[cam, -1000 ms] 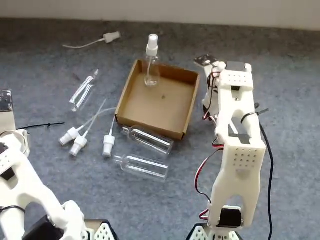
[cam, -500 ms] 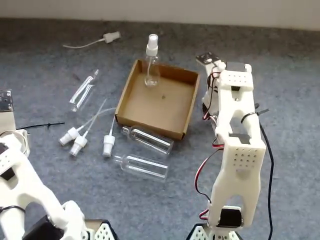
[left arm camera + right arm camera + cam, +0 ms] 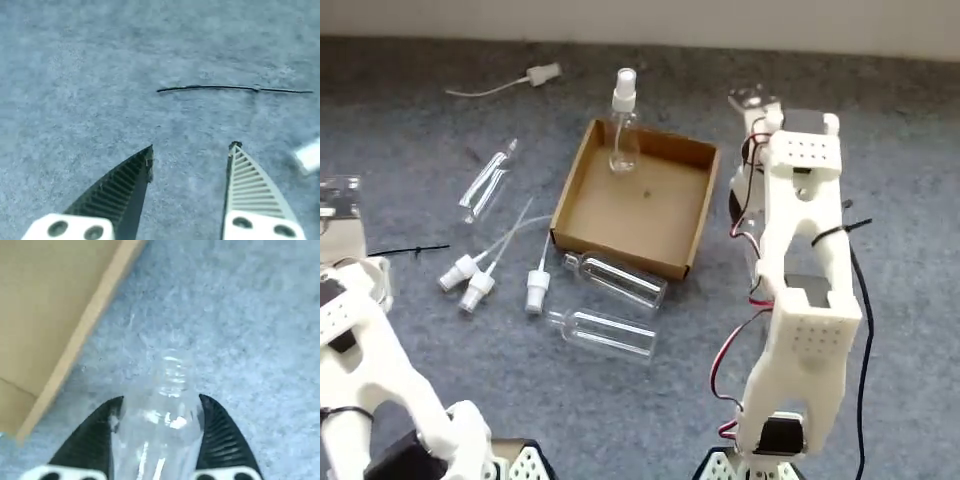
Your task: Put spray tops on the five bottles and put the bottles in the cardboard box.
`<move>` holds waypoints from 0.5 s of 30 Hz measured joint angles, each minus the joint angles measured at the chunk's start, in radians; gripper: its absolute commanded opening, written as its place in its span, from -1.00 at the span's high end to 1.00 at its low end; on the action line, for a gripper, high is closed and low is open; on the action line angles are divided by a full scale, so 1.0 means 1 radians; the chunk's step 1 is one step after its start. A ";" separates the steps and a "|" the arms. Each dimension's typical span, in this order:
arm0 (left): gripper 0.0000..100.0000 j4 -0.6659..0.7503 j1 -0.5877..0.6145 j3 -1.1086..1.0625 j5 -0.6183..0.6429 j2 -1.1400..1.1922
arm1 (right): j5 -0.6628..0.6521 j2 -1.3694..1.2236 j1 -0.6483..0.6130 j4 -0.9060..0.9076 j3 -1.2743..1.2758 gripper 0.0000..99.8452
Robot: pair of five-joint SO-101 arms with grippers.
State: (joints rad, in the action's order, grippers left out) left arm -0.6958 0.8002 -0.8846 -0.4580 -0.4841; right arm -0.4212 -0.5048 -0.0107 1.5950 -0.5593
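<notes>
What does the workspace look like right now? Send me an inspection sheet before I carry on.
Surface: grey carpet.
Job's things: cardboard box holds one upright capped bottle. Uncapped, lying outside: front bottle against the box, near bottle, left bottle. Three loose spray tops lie left of the near bottle; far spray top lies beyond the box.
Clutter: black cable tie.
Grippers: right gripper, fingers shut on an uncapped held bottle beside the box; left gripper, fingers open, empty, above carpet near the cable tie.
Cables: red and black wires and a black cable on the right arm.
Surroundings: pale wall behind.
</notes>
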 measured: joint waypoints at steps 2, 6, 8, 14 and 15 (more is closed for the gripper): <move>0.55 -0.109 -0.060 0.046 0.000 0.000 | 0.014 0.074 0.000 0.008 0.000 0.96; 0.55 -0.319 -0.187 0.167 0.041 0.000 | 0.035 0.199 0.000 0.011 0.049 0.96; 0.55 -0.367 -0.242 0.216 0.092 0.000 | 0.055 0.250 -0.002 0.011 0.100 0.96; 0.55 -0.437 -0.367 0.276 0.203 0.000 | 0.098 0.506 -0.064 -0.044 0.327 0.96; 0.55 -0.437 -0.382 0.276 0.219 0.000 | 0.103 0.563 -0.078 -0.072 0.381 0.96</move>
State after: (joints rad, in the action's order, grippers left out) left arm -1.1331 0.4181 -0.6084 -0.2386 -0.4841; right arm -0.3184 0.0583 -0.0890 1.5228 -0.1788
